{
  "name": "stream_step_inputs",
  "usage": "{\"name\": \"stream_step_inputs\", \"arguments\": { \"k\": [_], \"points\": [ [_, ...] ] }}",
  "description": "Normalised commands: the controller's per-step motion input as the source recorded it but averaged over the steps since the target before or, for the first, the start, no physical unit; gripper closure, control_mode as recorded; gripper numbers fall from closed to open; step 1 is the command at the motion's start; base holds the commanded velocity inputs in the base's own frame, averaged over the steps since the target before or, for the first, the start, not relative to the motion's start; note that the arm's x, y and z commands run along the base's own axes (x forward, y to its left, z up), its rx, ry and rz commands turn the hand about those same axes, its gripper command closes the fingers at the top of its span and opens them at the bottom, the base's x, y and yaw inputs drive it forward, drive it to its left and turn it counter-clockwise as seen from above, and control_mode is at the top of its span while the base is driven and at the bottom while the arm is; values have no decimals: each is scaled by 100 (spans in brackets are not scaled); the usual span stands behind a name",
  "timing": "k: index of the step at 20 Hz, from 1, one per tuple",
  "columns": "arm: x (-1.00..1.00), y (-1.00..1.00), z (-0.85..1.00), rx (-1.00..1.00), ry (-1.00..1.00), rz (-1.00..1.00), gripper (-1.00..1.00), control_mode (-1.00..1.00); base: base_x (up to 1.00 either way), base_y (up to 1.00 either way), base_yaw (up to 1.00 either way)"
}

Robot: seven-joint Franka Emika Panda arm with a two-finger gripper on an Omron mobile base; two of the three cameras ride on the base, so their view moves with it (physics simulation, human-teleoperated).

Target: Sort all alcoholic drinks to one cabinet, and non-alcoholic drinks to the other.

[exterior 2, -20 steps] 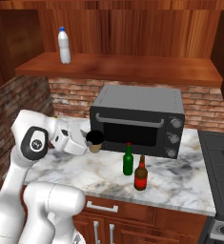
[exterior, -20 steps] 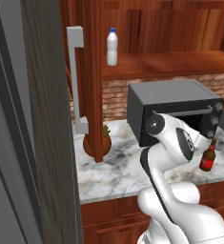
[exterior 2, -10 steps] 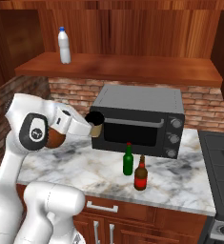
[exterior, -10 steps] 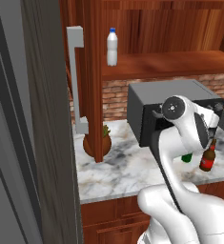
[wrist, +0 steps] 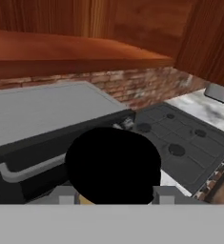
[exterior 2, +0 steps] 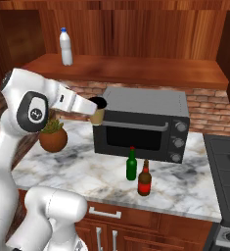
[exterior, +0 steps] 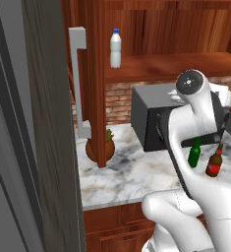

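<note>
My gripper [exterior 2: 94, 112] is shut on the tan coffee cup [exterior 2: 98, 116] with the black lid and holds it in the air before the toaster oven's top left corner. In the hand view the black lid [wrist: 113, 164] sits between my two grey fingertips [wrist: 66, 195]. The white plastic bottle [exterior 2: 65, 46] with a blue cap stands on the wooden shelf at the left, also in the left base view [exterior: 116, 48]. The green glass bottle [exterior 2: 131, 164] and the brown bottle with a red label [exterior 2: 145, 179] stand side by side on the marble counter, in front of the oven.
A dark toaster oven [exterior 2: 146, 125] takes up the back of the counter. A potted plant [exterior 2: 53, 137] sits at its left. A stove top [exterior 2: 224, 162] lies to the right. The wooden shelf [exterior 2: 146, 68] runs above. An open cabinet door with a grey handle [exterior: 78, 83] stands at the left.
The arm has lifted the coffee cup from near counter height up to the level of the oven's top. The bottles have stayed where they were.
</note>
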Motion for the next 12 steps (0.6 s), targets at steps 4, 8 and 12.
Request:
{"name": "stream_step_inputs", "arguments": {
  "k": [4,8,12],
  "points": [
    [0,0,60,-5,2,13,100,-100,0,0,0],
    [0,0,46,-6,0,14,100,-100,0,0,0],
    [0,0,18,-7,-2,17,100,-100,0,0,0]
  ]
}}
